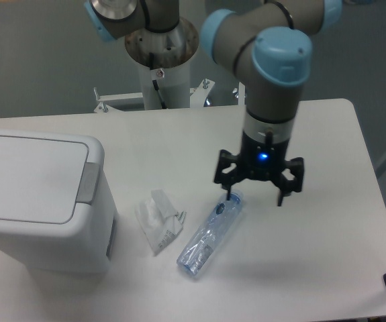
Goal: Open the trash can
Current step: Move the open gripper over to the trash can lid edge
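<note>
Bin (35,194): lid flat – unopened; grey bar faces the arm
Gripper (258,191): fingers spread, empty; above bottle (210,235), well apart from bin

Grey tubular robot arm (246,40) with light blue round caps on the joints, one large cap (281,55) above the wrist. Pale wrist section below, ending in a black gripper (258,190) with spidery black prongs and a small blue glowing light (264,157). Far left, white cylindrical base column (160,47) with a blue-capped joint, silver disc face and a thin dark cable
</note>
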Robot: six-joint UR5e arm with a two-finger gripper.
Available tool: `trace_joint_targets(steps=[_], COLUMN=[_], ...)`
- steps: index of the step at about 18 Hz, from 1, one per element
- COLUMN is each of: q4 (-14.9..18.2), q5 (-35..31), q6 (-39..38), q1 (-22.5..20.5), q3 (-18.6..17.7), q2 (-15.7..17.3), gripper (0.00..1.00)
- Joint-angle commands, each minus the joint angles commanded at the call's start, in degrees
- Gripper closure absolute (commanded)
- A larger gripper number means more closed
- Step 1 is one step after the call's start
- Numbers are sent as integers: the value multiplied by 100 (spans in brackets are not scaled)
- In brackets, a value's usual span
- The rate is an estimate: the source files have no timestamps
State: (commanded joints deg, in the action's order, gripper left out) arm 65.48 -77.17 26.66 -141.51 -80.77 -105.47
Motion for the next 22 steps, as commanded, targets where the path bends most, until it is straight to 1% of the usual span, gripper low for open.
trace_joint_targets(steps=[2,5,10,12,14,22], q4=[0,0,-35,-44,-53,-53], q5=[184,475,510,502,502,475], q6=[-501,-854,-1373,-1514,-1576,-1585], q1=[70,176,676,878,1037,1336], q3=[0,18,35,35,-17,-263], q2=[123,281,343,343,413,422], gripper=[0,0,0,0,0,0])
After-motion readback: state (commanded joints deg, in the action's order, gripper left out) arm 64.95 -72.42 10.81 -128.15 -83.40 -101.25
